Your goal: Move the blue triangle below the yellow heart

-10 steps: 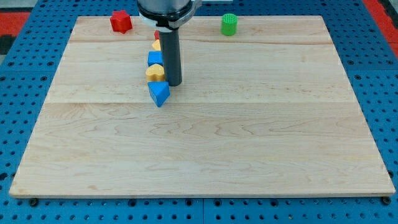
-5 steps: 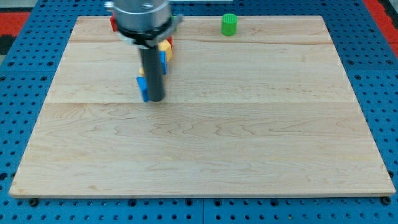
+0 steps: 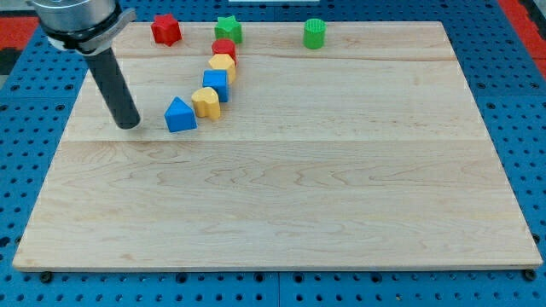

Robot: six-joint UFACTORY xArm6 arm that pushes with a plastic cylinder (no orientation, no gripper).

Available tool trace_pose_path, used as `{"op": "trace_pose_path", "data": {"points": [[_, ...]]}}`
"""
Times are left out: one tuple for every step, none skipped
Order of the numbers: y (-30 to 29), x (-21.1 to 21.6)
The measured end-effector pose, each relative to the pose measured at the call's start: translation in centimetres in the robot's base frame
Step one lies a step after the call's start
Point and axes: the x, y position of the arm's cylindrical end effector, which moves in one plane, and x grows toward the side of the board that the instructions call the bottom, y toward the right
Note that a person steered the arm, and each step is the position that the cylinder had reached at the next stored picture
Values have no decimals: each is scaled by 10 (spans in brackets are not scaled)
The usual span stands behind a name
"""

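The blue triangle (image 3: 179, 114) lies on the wooden board (image 3: 281, 188), touching the lower left side of the yellow heart (image 3: 206, 101). My tip (image 3: 129, 124) rests on the board to the left of the blue triangle, a short gap apart from it. The rod rises up and to the left toward the view's top.
A chain of blocks runs up and right from the heart: a blue block (image 3: 215, 83), a yellow block (image 3: 223, 65), a red block (image 3: 224, 48) and a green star (image 3: 227, 30). A red star (image 3: 165, 29) and a green cylinder (image 3: 315, 33) sit near the top edge.
My tip has swept left from beside the heart, across the blue triangle. The blue triangle has moved left, from straight below the heart to its lower left.
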Motion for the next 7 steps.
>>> {"op": "trace_pose_path", "data": {"points": [[23,-19],[35,-10],[36,0],[38,3],[38,11],[56,13],[59,10]]}}
